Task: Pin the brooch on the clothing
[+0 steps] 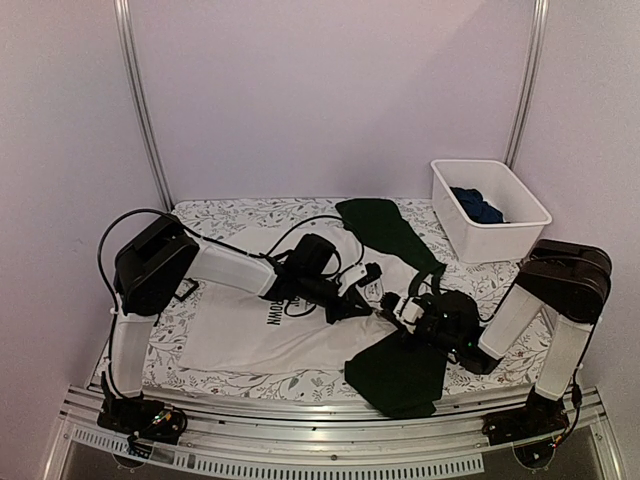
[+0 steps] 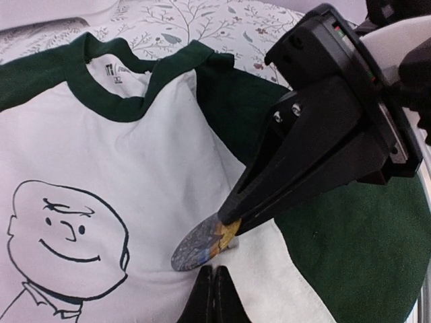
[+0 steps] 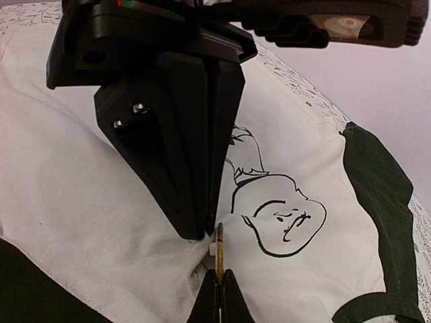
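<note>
The surface is a leaf-printed cloth (image 1: pixel 230 215), set under plain pale walls (image 1: pixel 330 90) and between two metal posts (image 1: pixel 145 110). A metal rail (image 1: pixel 300 432) runs along the near edge. A white bin (image 1: pixel 495 242) stands at the right rear with a blue garment (image 1: pixel 478 206) inside.

The shirt (image 2: pixel 135 155) lies flat on the cloth, green sleeves (image 1: pixel 380 225) spread. Both grippers meet over its white chest, beside the printed face (image 2: pixel 60 235). The right gripper (image 2: pixel 227 222) is clamped on the rim of the brooch (image 2: pixel 199 247), whose lower edge touches the shirt. The left gripper (image 2: pixel 214 286) has its fingers pressed together just beside the brooch. Whether they pinch fabric cannot be told.
</note>
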Robot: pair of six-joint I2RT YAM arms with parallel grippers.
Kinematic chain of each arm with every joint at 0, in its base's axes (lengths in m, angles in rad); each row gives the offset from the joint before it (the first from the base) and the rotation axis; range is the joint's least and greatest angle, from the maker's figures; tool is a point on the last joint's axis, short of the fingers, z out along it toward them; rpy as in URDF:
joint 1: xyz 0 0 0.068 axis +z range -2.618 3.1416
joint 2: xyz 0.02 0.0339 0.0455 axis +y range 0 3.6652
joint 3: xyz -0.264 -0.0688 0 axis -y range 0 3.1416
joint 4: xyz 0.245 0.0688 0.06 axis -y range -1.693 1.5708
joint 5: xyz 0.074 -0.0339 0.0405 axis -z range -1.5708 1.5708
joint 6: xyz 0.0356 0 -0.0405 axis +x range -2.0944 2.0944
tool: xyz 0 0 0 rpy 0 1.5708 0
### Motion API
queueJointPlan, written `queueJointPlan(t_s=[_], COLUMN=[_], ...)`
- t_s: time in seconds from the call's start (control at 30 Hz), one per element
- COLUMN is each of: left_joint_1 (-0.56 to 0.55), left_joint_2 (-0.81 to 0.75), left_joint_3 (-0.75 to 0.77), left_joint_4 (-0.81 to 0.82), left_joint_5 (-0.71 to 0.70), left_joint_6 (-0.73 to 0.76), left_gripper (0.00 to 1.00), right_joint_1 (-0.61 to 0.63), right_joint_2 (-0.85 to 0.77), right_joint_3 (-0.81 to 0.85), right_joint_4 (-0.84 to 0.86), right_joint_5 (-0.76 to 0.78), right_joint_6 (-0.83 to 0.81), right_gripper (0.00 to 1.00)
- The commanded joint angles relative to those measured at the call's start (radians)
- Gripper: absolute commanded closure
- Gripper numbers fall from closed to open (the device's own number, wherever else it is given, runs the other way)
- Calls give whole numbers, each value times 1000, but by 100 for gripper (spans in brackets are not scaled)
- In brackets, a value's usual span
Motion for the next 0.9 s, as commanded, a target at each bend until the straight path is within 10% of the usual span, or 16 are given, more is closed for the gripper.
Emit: queueJointPlan(t_s=[0.0,0.87], left_joint_1=[5,15], left_joint_2=[-29,-103], left_joint_3=[-11,-81], left_joint_4=[22,43], left_joint_5=[11,-18], left_joint_6=[-2,25], left_gripper=[100,90], right_joint_1=[9,-41], right_joint_2=[-27,64], right_joint_3=[-20,-28], right_joint_4=[34,228], right_joint_5=[-70,-274], right_joint_6=[44,469], right_gripper=[100,100])
